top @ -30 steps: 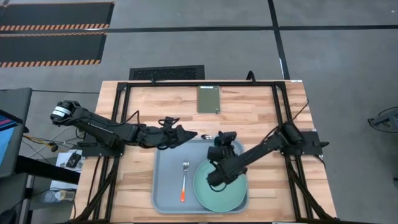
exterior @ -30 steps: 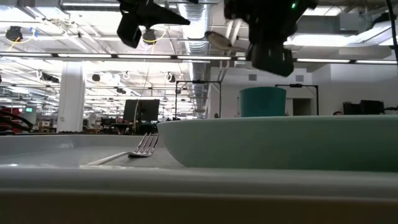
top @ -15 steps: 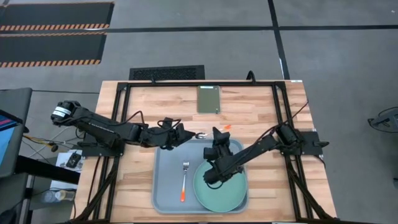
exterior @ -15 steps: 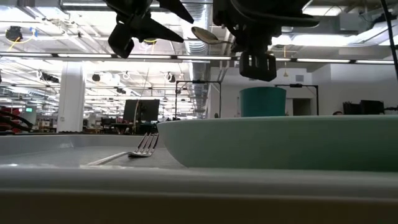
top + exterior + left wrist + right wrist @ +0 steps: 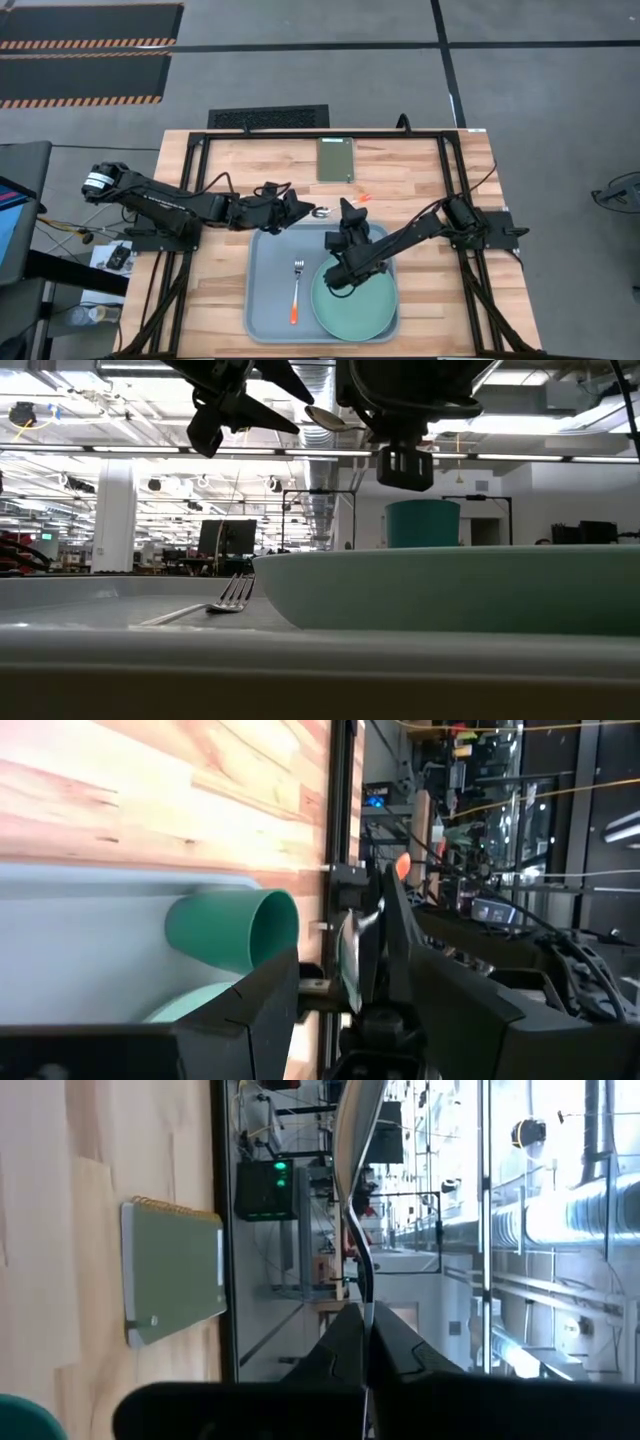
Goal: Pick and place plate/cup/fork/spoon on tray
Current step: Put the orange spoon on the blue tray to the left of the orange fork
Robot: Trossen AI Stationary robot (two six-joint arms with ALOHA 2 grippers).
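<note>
My right gripper [image 5: 344, 212] is shut on the orange-handled spoon [image 5: 322, 211], in the air just past the grey-blue tray's [image 5: 262, 300] far rim. My left gripper [image 5: 304, 211] is open, and its fingertips stand close in front of the spoon's bowl [image 5: 325, 417]; a small gap shows in the low view. The mint plate [image 5: 365, 312] and the fork [image 5: 297, 285] lie on the tray. The teal cup [image 5: 423, 523] stands on the tray behind the plate and also shows in the left wrist view [image 5: 225, 930]. In the high view my right arm hides it. My right gripper pinches the spoon's metal stem [image 5: 362, 1285] between its two fingers, between the bowl and the orange handle [image 5: 364, 200]. The fingers point roughly level toward the table's far edge and lie across the spoon. The spoon is lifted clear, about level, with its bowl toward my left gripper.
An olive-green notebook [image 5: 336, 159] lies near the table's far edge, beyond both grippers. Black frame rails [image 5: 300, 133] run along the table's far edge and its sides. Bare wood shows left of the tray [image 5: 215, 290].
My right gripper has carried the spoon up and toward the table's left and far edges, from over the tray's far right part to just past its far rim. My left gripper drew back a little toward the left edge, then came back toward the spoon's bowl.
</note>
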